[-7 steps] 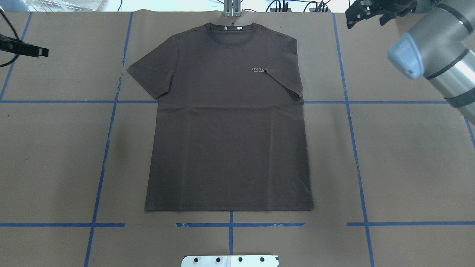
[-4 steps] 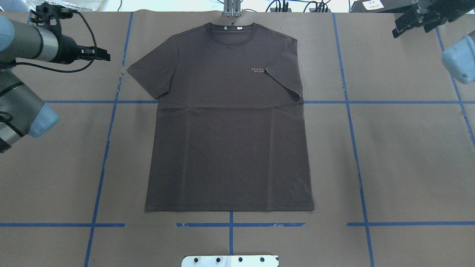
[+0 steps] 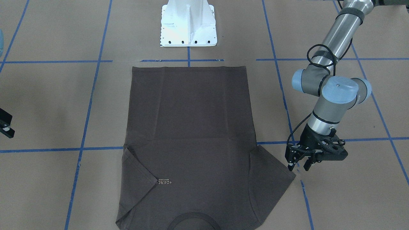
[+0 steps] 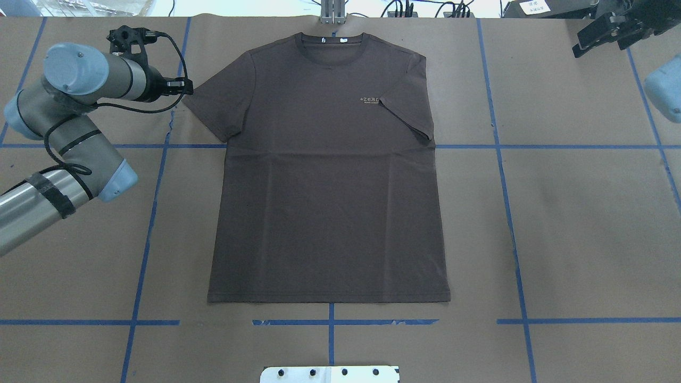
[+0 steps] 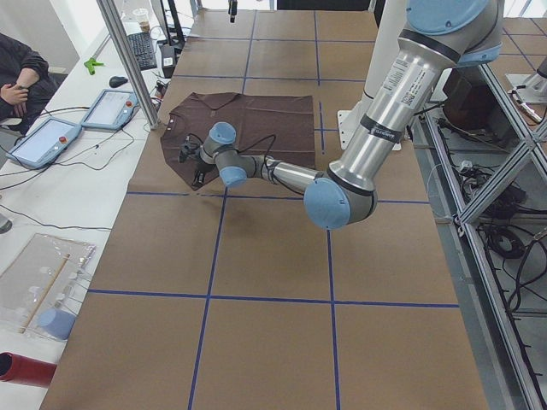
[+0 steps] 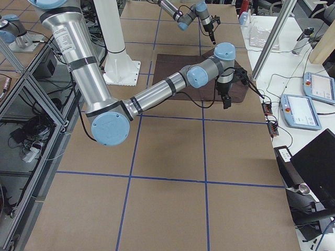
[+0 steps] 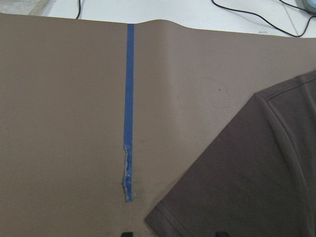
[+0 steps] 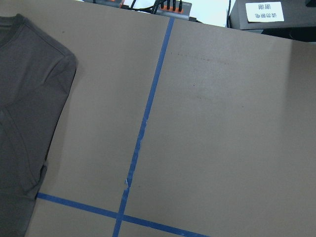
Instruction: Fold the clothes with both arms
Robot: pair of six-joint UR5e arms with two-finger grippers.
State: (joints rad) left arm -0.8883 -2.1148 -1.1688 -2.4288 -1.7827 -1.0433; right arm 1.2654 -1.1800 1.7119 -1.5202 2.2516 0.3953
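The dark grey-brown T-shirt (image 4: 327, 175) lies flat, front up, on the brown paper, collar at the far edge. Its sleeve on my right is folded in over the chest by the pale logo (image 4: 370, 100). My left gripper (image 4: 183, 88) hangs just off the tip of the other, spread sleeve (image 3: 271, 169). In the front view the left gripper (image 3: 298, 165) is open, and the left wrist view shows that sleeve (image 7: 256, 177) just ahead of it. My right gripper (image 4: 598, 47) is open with nothing in it, at the far right, well apart from the shirt (image 8: 24, 98).
Blue tape lines (image 4: 505, 213) grid the paper. The white pedestal base (image 3: 188, 22) stands at the near edge behind the hem. An aluminium post (image 5: 128, 60), tablets (image 5: 111, 107) and a seated person (image 5: 13, 77) are beyond the table's far edge.
My left arm has swung in from the left edge until its gripper reached the sleeve tip. My right gripper has drifted further right along the far edge. The shirt has not moved.
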